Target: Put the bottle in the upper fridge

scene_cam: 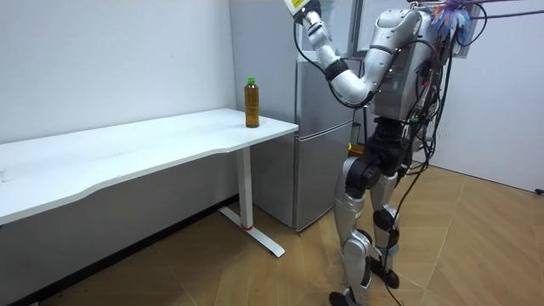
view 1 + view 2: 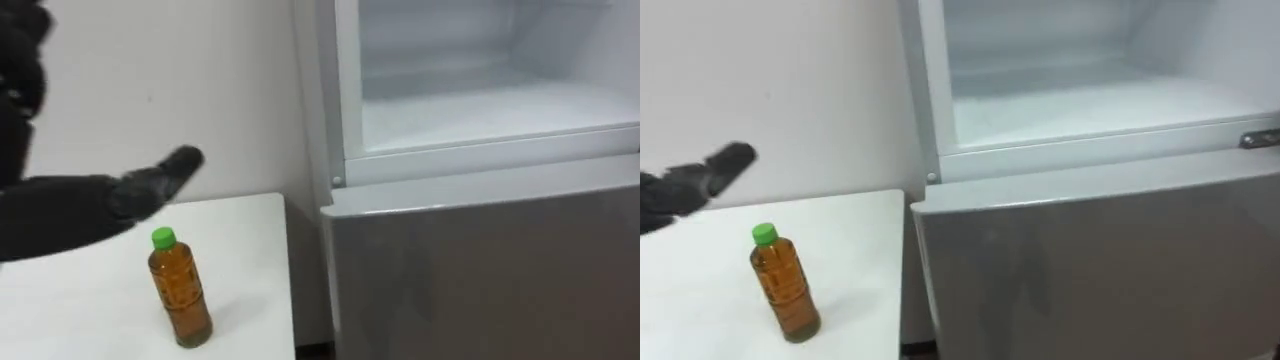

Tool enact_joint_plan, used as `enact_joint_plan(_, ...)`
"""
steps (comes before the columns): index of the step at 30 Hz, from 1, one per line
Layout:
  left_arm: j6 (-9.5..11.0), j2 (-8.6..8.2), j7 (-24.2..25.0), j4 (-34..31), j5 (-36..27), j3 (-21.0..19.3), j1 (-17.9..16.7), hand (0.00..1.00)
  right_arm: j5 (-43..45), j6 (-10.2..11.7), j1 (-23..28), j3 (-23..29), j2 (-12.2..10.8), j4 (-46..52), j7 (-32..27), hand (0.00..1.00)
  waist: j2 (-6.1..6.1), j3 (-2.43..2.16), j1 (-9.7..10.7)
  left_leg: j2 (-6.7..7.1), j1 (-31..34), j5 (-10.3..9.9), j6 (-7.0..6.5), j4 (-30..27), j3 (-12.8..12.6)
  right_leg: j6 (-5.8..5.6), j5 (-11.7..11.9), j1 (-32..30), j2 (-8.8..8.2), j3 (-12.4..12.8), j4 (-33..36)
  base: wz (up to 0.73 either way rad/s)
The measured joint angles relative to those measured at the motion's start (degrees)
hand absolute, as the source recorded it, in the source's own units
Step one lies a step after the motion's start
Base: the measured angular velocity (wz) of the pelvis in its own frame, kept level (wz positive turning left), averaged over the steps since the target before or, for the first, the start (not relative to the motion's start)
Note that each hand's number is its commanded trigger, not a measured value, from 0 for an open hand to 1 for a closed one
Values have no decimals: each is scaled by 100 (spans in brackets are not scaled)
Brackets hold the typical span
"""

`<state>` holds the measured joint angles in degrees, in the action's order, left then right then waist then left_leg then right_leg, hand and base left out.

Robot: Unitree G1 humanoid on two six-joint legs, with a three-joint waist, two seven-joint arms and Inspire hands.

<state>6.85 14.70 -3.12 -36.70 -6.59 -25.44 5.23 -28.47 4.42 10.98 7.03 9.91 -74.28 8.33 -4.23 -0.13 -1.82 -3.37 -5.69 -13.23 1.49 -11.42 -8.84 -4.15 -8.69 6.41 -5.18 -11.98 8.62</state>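
An amber bottle [image 2: 180,295] with a green cap stands upright near the right front corner of the white table [image 2: 245,240]; the room view shows the bottle [image 1: 252,103] by the table end closest to the fridge. My left hand [image 2: 150,185] reaches in from the left, above and nearer to me than the bottle, open with straight fingers and apart from it. The upper fridge compartment [image 2: 480,110] is open to the right, its white shelf bare. I stand facing the fridge [image 1: 319,144] with my left arm raised.
The grey lower fridge door [image 2: 480,270] is closed just right of the table edge, with a narrow gap between them. A white wall runs behind the table. The long table [image 1: 153,144] stretches away to the room view's left.
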Motion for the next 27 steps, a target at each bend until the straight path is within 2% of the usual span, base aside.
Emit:
enact_joint_plan(2, 140, -6, -279, 1, 10, -288, -134, 0, 6, -1, 60, 99, -8, 5, 43, 0, -2, -2, -26, 9, -4, 1, 3, -6, 72, -1, -30, 8, -8, -73, 1, 20)
enact_joint_plan(4, 265, -20, -543, 21, -1, -542, -470, 0, 18, -10, 80, 112, -8, 11, 74, 0, 21, 3, -37, 19, -7, 2, 7, -5, 127, -2, -63, 15, -16, -118, 4, 16)
enact_joint_plan(5, 295, -43, -650, 85, -10, -698, -737, 0, 35, -4, 138, 119, -6, 66, 87, 0, -17, -10, -64, 21, -14, 4, 9, -8, 144, -1, -78, 30, -19, -138, 3, 10)
enact_joint_plan(6, 299, -73, -756, 215, -15, -764, -977, 0, 34, 6, 206, 141, -4, 89, 104, 0, -33, -1, -113, 21, -46, 3, 11, -10, 162, -1, -94, 68, -21, -160, 1, 7)
enact_joint_plan(8, 292, -141, -915, 483, 9, -771, -1299, 0, 6, 6, 243, 150, 23, 94, 106, 0, -49, -2, -192, 21, -91, 1, 16, -12, 190, 6, -118, 124, -23, -193, 3, 9)
enact_joint_plan(10, 295, -385, -1118, 818, 128, -767, -1677, 0, 5, 3, 241, 151, 26, 76, 103, 0, -42, 3, -200, 31, -81, -3, 25, -23, 286, 6, -159, 161, -31, -282, 4, 18)
enact_joint_plan(13, 288, -562, -1407, 1320, 231, -768, -2054, 0, 8, 0, 264, 157, 16, 75, 103, 0, -19, -1, -238, 50, -44, -1, 34, -40, 397, 7, -202, 184, -49, -397, 11, 19)
enact_joint_plan(17, 311, -687, -1659, 2018, 111, -679, -2429, 0, 87, -18, 277, 161, 40, 73, 106, 0, 0, -7, -285, 97, -84, 0, 34, -19, 497, -31, -232, 280, -90, -505, 2, 16)
enact_joint_plan(18, 313, -766, -1678, 2175, -19, -622, -2577, 0, 106, -29, 281, 162, 33, 80, 113, 0, 39, -17, -308, 111, -76, 0, 33, -17, 545, -36, -243, 288, -102, -537, 6, 11)
enact_joint_plan(19, 326, -773, -1671, 2297, -64, -574, -2652, 0, 111, -29, 284, 162, 25, 73, 117, 0, 59, -14, -311, 113, -69, 0, 33, -16, 583, -37, -245, 288, -102, -551, 4, 13)
enact_joint_plan(21, 350, -761, -1631, 3197, -345, -312, -2906, 0, 197, -97, 285, 170, 30, 115, 159, 0, 112, -18, -332, 127, -40, 0, 33, -22, 615, -39, -262, 311, -115, -630, 3, 15)
enact_joint_plan(22, 334, -773, -1614, 3435, -468, -241, -2961, 0, 208, -109, 296, 169, 26, 146, 183, 0, 131, -16, -327, 132, -37, 0, 33, -24, 630, -40, -271, 316, -119, -646, 5, 16)
enact_joint_plan(23, 282, -827, -1583, 3888, -678, -100, -3030, 0, 194, -146, 322, 164, 9, 177, 241, 0, 182, -14, -324, 135, -27, 0, 33, -30, 652, -40, -279, 325, -119, -683, 0, 13)
enact_joint_plan(25, 263, -871, -1420, 5069, -1024, 199, -3051, 0, 196, -229, 345, 166, -1, 246, 298, 0, 231, -3, -405, 135, -18, 0, 33, -30, 660, -42, -283, 330, -119, -705, -6, 7)
enact_joint_plan(26, 250, -870, -1373, 5415, -1089, 279, -3042, 0, 193, -243, 341, 164, -3, 268, 306, 0, 263, -10, -413, 135, -19, 0, 33, -31, 660, -42, -283, 332, -119, -707, -5, 0)
enact_joint_plan(27, 233, -869, -1290, 6159, -1134, 465, -3052, 0, 217, -253, 327, 163, -8, 284, 328, 0, 283, -1, -432, 135, -35, 0, 33, -30, 659, -42, -283, 343, -120, -700, -2, 0)
